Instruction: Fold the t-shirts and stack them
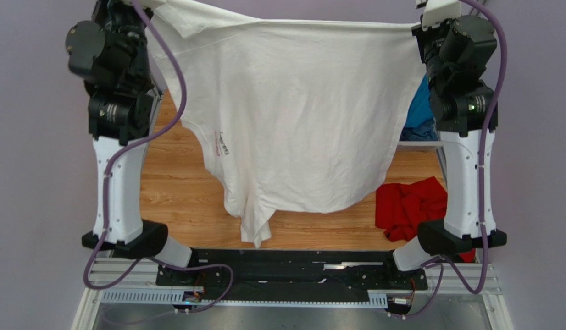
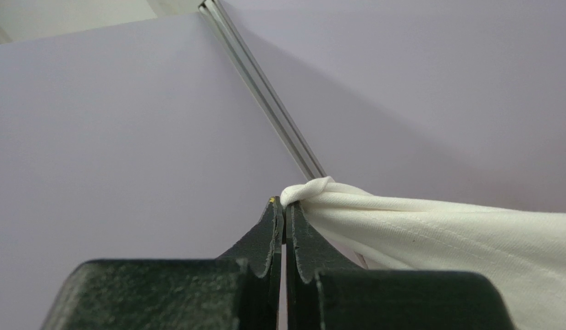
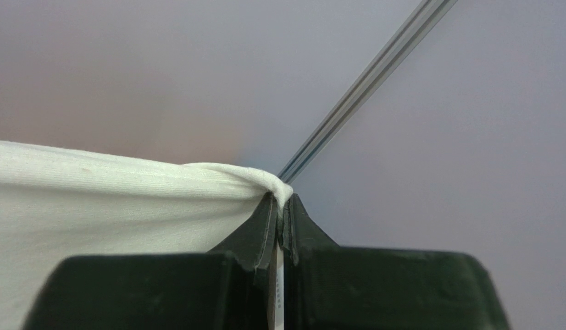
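A large white t-shirt point(image 1: 299, 117) hangs spread wide above the table, stretched between both raised arms, with faint reddish print point(image 1: 222, 143) near its left edge. In the left wrist view my left gripper point(image 2: 286, 210) is shut on a bunched corner of the white cloth point(image 2: 437, 234). In the right wrist view my right gripper point(image 3: 284, 203) is shut on the other top corner point(image 3: 127, 199). The shirt's lower hem dangles near the table's front. A crumpled red t-shirt point(image 1: 410, 206) lies at the right front. A blue t-shirt point(image 1: 420, 110) shows behind the right arm.
The wooden table point(image 1: 175, 192) shows under and left of the hanging shirt. A white edge point(image 1: 420, 145) sits below the blue cloth at the right. Purple walls with a metal rail point(image 2: 279, 110) surround the space. The arm bases point(image 1: 292, 271) stand at the near edge.
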Robot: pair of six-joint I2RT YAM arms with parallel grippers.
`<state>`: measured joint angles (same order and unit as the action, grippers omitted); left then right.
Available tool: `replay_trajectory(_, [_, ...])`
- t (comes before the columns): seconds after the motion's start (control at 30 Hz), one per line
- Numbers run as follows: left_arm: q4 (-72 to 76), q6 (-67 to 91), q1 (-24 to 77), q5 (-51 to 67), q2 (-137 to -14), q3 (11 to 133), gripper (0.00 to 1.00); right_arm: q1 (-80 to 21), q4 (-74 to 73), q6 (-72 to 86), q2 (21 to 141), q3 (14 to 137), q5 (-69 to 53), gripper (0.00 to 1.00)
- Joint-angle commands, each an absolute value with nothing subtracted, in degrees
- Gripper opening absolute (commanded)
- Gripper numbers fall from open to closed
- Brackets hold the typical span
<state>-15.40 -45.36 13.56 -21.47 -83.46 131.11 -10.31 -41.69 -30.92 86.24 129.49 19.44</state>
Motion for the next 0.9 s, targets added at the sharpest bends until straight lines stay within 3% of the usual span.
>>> replay_trajectory(0.0, [-7.3, -48.7, 11.0, -30.2, -89.1, 144.9, 0.0, -8.4, -36.7, -32.5, 89.1, 138.0, 24.9, 0.0])
replay_trajectory(0.1, [-5.0, -48.3, 10.0, -30.9, -89.3, 146.0, 0.0, -7.8, -35.4, -32.5, 89.7, 137.8, 25.0, 0.0])
replay_trajectory(0.6, [7.2, -47.5, 6.9, -29.5, -72.7, 119.6, 0.0, -5.1, -31.9, -28.8, 81.4, 123.0, 23.8, 0.0])
replay_trajectory(0.87, [1.8, -43.3, 6.1, -27.4, -70.3, 119.0, 0.0, -4.5, -32.7, -29.5, 78.6, 121.6, 23.5, 0.0])
